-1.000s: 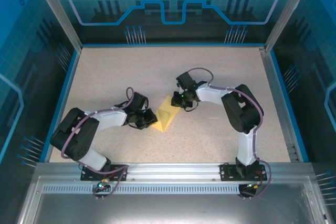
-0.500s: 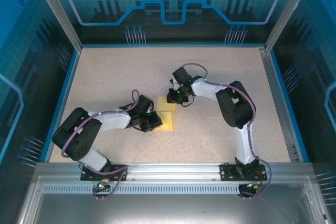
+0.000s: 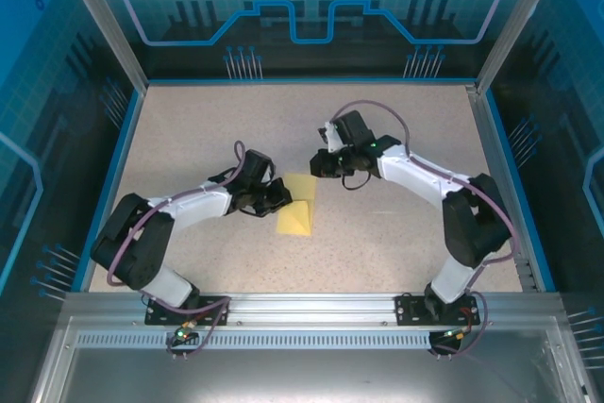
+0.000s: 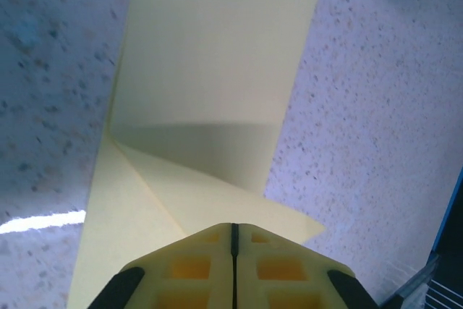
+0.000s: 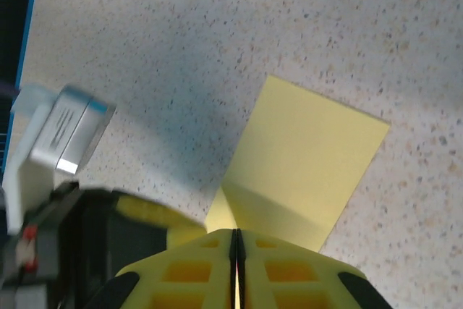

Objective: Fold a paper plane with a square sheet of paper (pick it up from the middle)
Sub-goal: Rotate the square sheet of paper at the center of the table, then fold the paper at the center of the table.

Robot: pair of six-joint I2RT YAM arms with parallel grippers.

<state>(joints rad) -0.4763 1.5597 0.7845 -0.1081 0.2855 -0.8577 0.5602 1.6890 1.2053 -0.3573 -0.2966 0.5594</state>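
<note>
The left end effector point(image 4: 233, 235) and right end effector point(image 5: 235, 238) are shut above the part-folded sheet point(image 3: 297, 217) mid-fold, likely needing a flattened crease next.

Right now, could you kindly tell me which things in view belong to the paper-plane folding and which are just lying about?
Part of the job: the partly folded yellow sheet of paper; the left gripper and right gripper, both shut above it.
Just surroundings: the speckled table; the metal rail; the blue enclosure panels.
</note>
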